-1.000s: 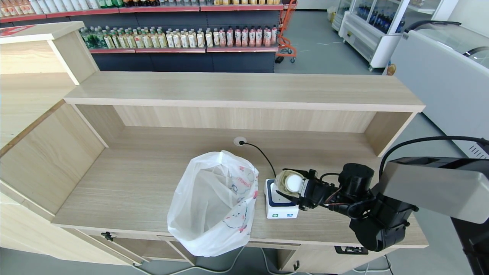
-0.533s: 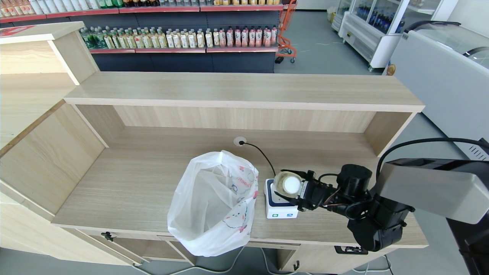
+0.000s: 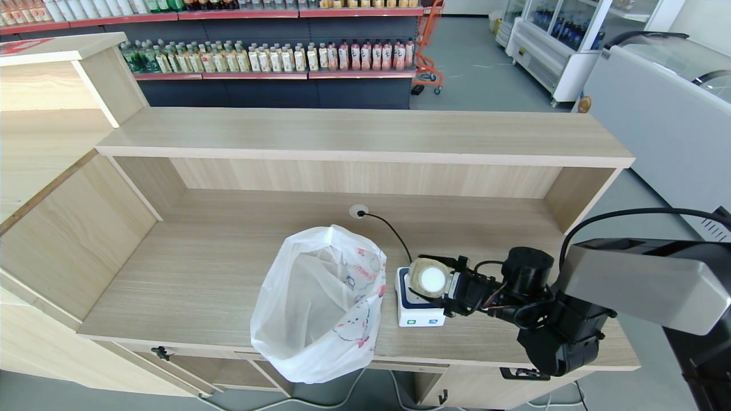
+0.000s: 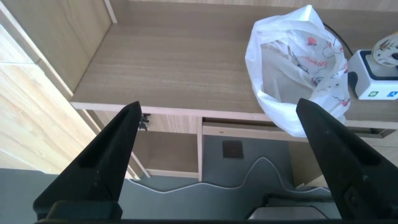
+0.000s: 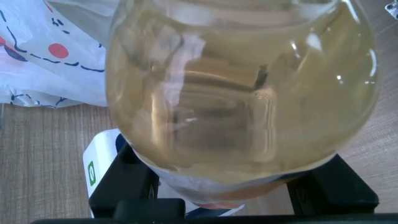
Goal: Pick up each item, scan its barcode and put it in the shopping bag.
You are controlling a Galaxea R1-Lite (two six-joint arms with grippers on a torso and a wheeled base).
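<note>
The bench is pale wood with a fine grain and a dull, smooth top. The shopping bag is thin white plastic, crinkly and a bit shiny. The bottle is clear, glossy plastic. The scanner is smooth white plastic.

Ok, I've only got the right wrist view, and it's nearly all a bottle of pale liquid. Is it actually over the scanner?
Observer: Yes. In the head view the right gripper holds the bottle, white cap facing the camera, over the top of the scanner.
Operator: I can see a corner of the bag. Where's its opening?
Observer: The shopping bag stands on the counter right beside the scanner, on the robot's left of it, with its mouth open upward.
</note>
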